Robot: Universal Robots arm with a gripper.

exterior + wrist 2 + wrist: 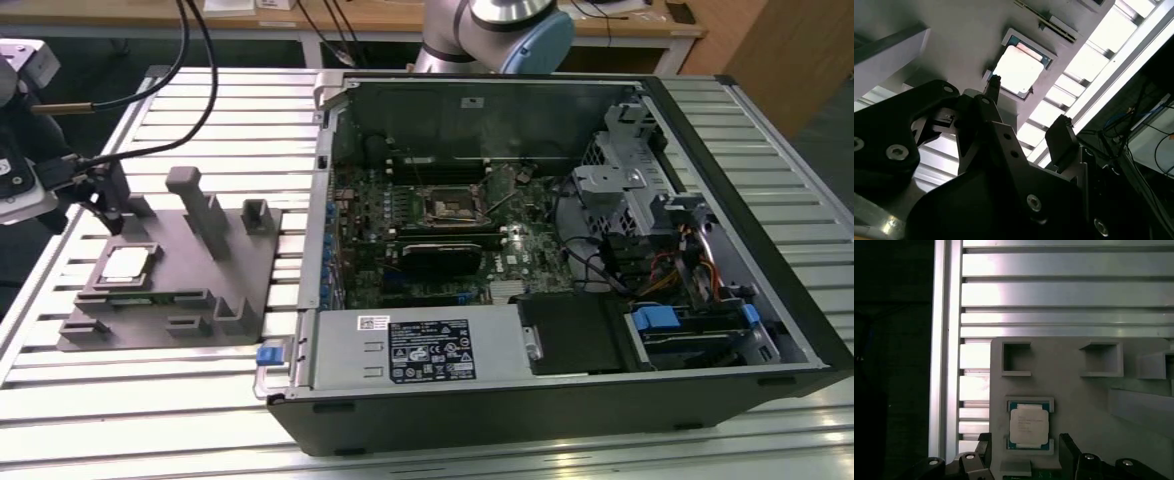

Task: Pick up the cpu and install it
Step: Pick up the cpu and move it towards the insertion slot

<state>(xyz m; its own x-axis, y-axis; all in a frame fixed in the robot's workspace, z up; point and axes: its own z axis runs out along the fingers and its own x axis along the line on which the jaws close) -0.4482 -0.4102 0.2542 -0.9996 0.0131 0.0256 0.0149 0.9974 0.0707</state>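
The cpu [124, 265] is a small square chip with a pale silvery top, lying flat in a recess of the grey fixture [200, 300] on the exterior view's left. My gripper [118, 215] hangs just above it, open, with nothing between the fingers. In the first wrist view the cpu [1028, 425] lies between the two dark fingertips [1066, 447], and the gripper [1025, 452] does not touch it. The second wrist view shows the cpu [1019, 67] beyond the spread gripper [1028, 107]. The dark motherboard socket [451, 208] sits inside the open computer case [747, 400].
The grey fixture carries upright posts [200, 210] close to the gripper. Cables [187, 90] hang toward the arm's wrist. The case holds a power supply [420, 345], drive cages [627, 170] and wiring. The slatted aluminium table [160, 420] runs under everything; its edge [946, 340] lies beside the fixture.
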